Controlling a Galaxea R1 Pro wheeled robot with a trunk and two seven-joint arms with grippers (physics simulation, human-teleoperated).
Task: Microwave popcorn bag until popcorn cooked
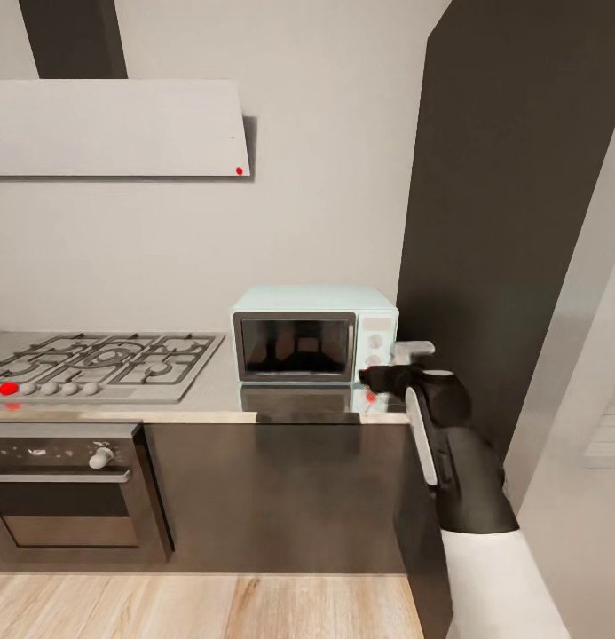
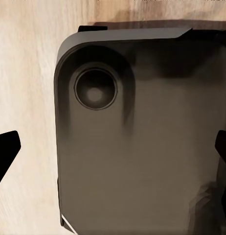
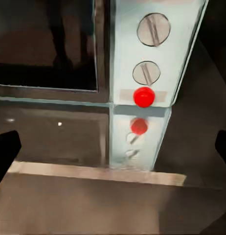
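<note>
The pale-blue microwave (image 1: pixel 314 344) stands on the grey countertop (image 1: pixel 209 395) with its dark glass door shut. Its side panel (image 3: pixel 157 54) carries two white knobs, with a round light (image 3: pixel 144 97) glowing red below them. The popcorn bag is hidden; the door glass is too dark to see through. My right gripper (image 1: pixel 382 377) is open and hovers just in front of the panel's lower corner, apart from it; in the right wrist view the right gripper (image 3: pixel 114 147) has its fingers spread wide. My left gripper (image 2: pixel 115 146) is open and empty, hanging over my dark base (image 2: pixel 142 137).
A gas hob (image 1: pixel 103 359) lies left of the microwave, with a built-in steel oven (image 1: pixel 67 484) below and a range hood (image 1: pixel 112 129) above. A tall dark cabinet (image 1: pixel 520 222) rises right beside the microwave. Wooden floor (image 1: pixel 209 608) runs along the cabinets.
</note>
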